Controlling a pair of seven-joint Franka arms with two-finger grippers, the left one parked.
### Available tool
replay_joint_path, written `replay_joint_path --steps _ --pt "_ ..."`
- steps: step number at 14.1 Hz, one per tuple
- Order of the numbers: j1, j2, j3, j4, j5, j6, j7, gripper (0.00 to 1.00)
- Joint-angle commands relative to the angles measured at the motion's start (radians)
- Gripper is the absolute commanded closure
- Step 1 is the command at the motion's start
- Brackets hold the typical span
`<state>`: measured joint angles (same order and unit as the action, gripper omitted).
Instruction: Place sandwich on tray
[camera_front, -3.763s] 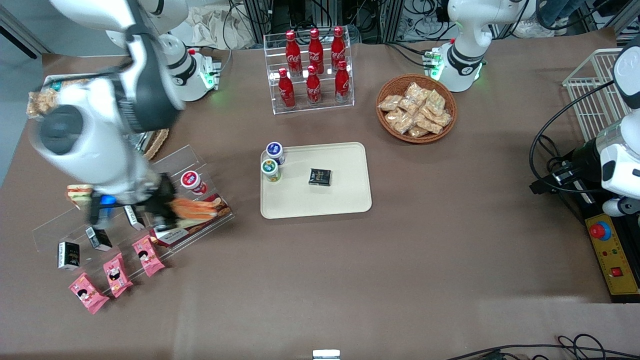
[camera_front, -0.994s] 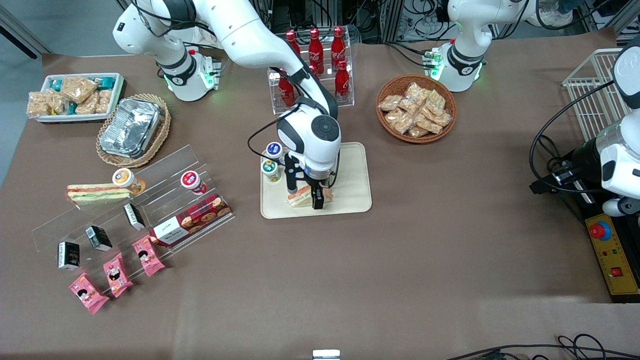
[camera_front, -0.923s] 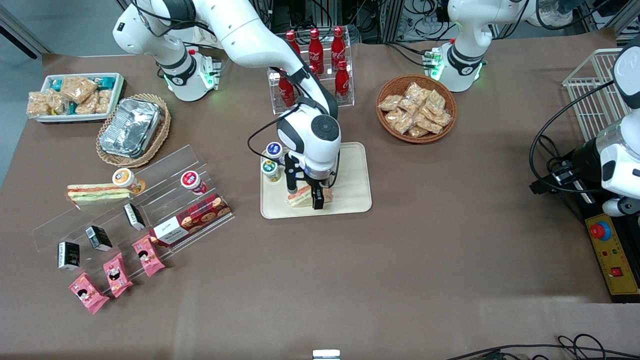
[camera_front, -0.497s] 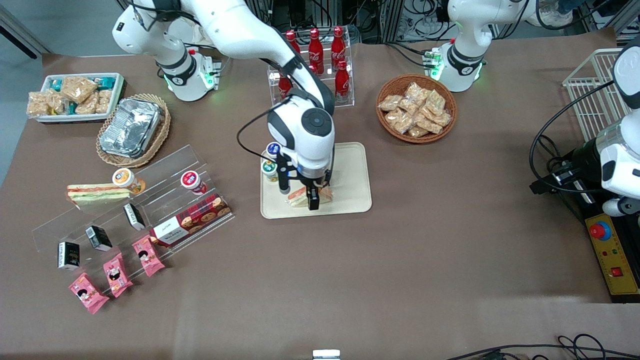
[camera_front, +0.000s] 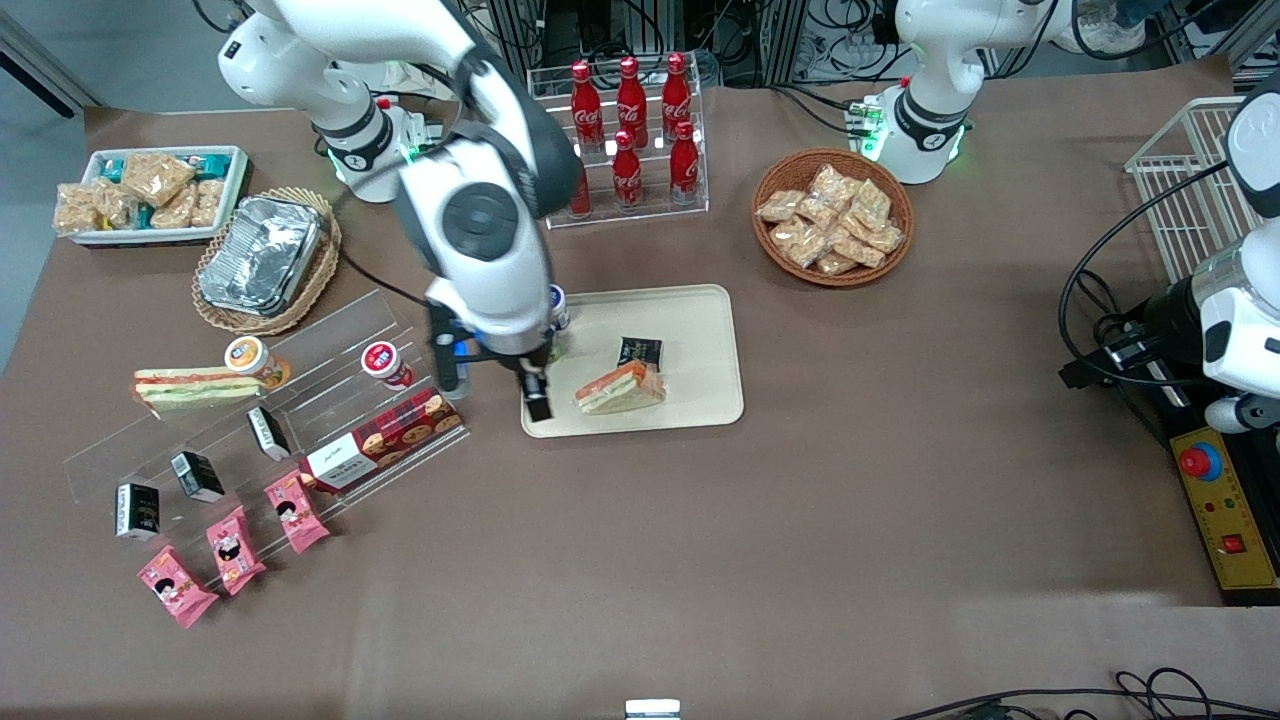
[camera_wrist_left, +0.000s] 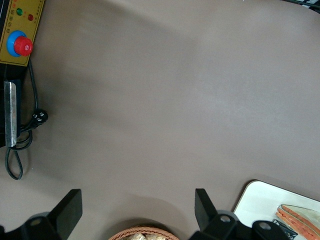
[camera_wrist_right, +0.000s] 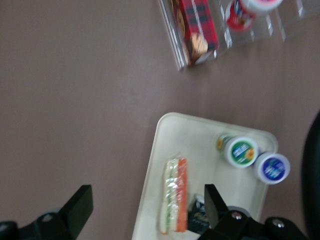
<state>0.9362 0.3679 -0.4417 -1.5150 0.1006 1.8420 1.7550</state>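
The sandwich (camera_front: 620, 388), a clear-wrapped wedge with an orange layer over pale bread and green filling, lies on the cream tray (camera_front: 700, 330), in the part nearest the front camera. My gripper (camera_front: 493, 388) is raised and open with nothing in it. It hangs over the tray's edge toward the working arm's end, apart from the sandwich. The right wrist view looks down past the gripper (camera_wrist_right: 146, 200) at the sandwich (camera_wrist_right: 175, 195) on the tray (camera_wrist_right: 167, 145). The left wrist view catches a tray corner (camera_wrist_left: 260, 197) and the sandwich's (camera_wrist_left: 300, 220) end.
A black packet (camera_front: 640, 352) and two capped cups (camera_wrist_right: 241, 151) share the tray. A clear stepped stand (camera_front: 330, 330) toward the working arm's end holds another sandwich (camera_front: 195, 387), a cookie box (camera_front: 385, 437) and cups. A cola rack (camera_front: 625, 130) and snack basket (camera_front: 832, 215) stand farther back.
My gripper was low around the sandwich on the tray. It has lifted off and swung toward the working arm's end, leaving the sandwich lying on the tray.
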Motion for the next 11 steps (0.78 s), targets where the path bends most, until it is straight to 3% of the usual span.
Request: replay_joint_path --steps 1,7,9,11 --pt "-0.014 -0.105 -0.032 -0.022 -0.071 -0.107 -0.26 0.01" --pt "-0.014 -0.191 -0.172 -0.001 -0.126 -0.086 -0.585 0.01" --pt "-0.016 -0.224 -0.186 -0.002 -0.171 -0.092 -0.765 0.01" --pt "-0.017 -0.233 -0.222 -0.007 -0.174 -0.101 -0.967 0.01"
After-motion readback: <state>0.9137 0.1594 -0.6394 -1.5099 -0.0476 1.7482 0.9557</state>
